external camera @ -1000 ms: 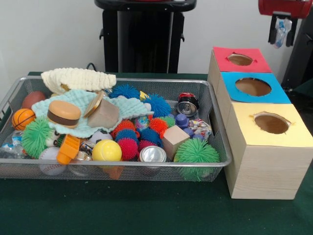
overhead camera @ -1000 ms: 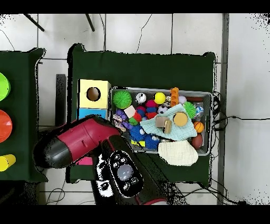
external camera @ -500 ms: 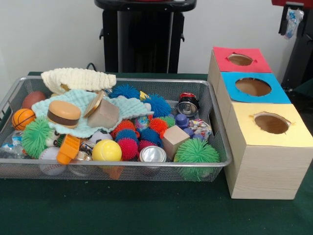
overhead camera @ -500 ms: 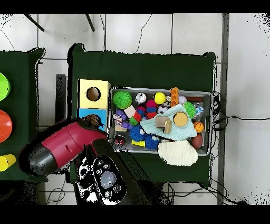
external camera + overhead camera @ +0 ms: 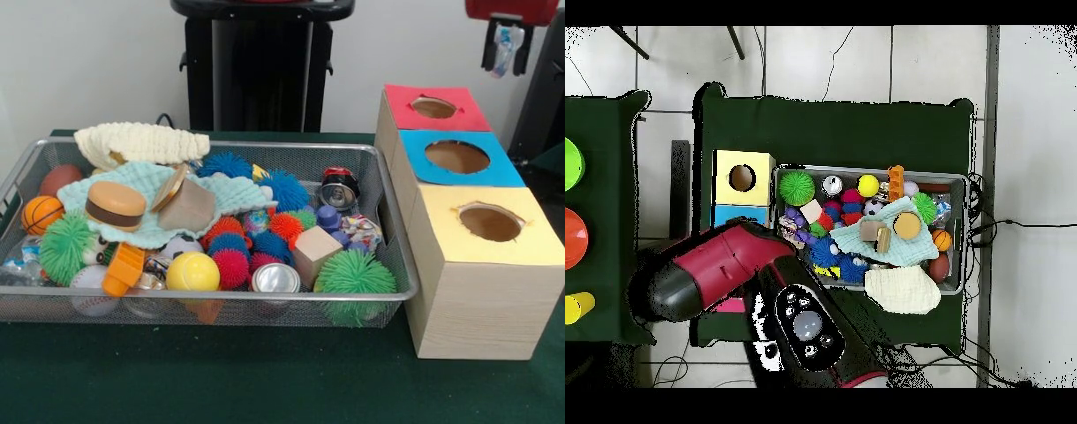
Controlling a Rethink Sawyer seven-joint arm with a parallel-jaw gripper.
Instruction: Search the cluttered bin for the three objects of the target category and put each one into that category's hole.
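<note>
My gripper (image 5: 505,46) hangs at the top right, above and behind the red-topped box (image 5: 433,108). It is half open around a pale crumpled wrapper (image 5: 506,40) that shows between the black fingers. The blue-topped box (image 5: 457,157) and the yellow-topped box (image 5: 490,223) stand in a row in front of the red one, each with a round hole. The wire bin (image 5: 265,302) holds a silver can (image 5: 275,279), a red can (image 5: 338,187), another crumpled wrapper (image 5: 360,231) and several spiky balls. In the overhead view the red arm (image 5: 715,270) covers the red box and hides the gripper.
Also in the bin: a toy burger (image 5: 115,205), a mint cloth (image 5: 141,190), a cream knit piece (image 5: 141,141), a wooden cube (image 5: 315,252), a yellow ball (image 5: 192,272), a basketball (image 5: 41,213). The yellow box (image 5: 743,178) sits left of the bin (image 5: 870,172) overhead.
The gripper with the wrapper rose toward the top right corner half a second ago, then came back down and left. Overhead, the arm swung away and returned over the red box.
</note>
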